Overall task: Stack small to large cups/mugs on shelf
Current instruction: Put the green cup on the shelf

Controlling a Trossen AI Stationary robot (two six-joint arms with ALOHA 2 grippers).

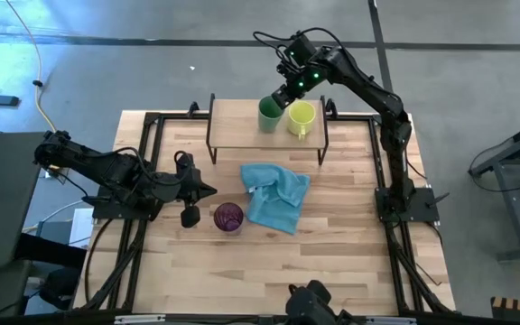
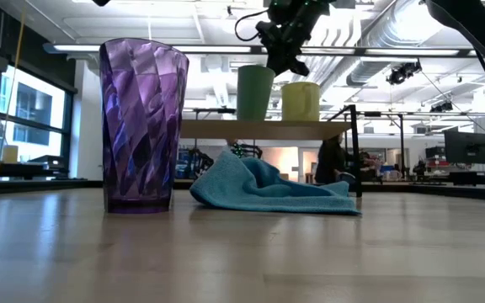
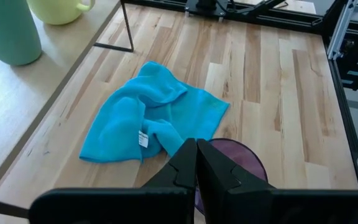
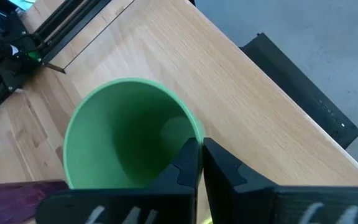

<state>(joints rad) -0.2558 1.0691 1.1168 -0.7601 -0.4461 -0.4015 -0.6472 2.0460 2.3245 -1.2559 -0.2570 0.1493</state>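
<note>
The green cup [image 1: 268, 116] and the yellow-green mug [image 1: 301, 118] stand upright side by side on the shelf's wood top [image 1: 233, 126] at the far side of the table. My right gripper [image 1: 284, 96] is shut just above the green cup's rim [image 4: 191, 124], on the side toward the mug. The purple tumbler [image 1: 228, 217] stands upright on the table, near left of the blue cloth [image 1: 275, 197]. My left gripper [image 1: 211, 190] is shut and empty, just left of the cloth and beyond the tumbler [image 3: 238, 163]. My right gripper comes at the green cup slanting down from the far right. Its shut fingertips [image 4: 190, 152] stand at the rim on the mug's side. I cannot tell whether they touch the rim. The cup stands upright on the shelf.
The blue cloth [image 2: 268, 187] lies crumpled on the table in front of the shelf [image 2: 268, 129]. The shelf's thin black legs [image 1: 211, 135] stand at its corners. Black frame rails [image 1: 143, 162] run along the table's left and right sides. Bare planks [image 1: 332, 271] lie at the near right.
</note>
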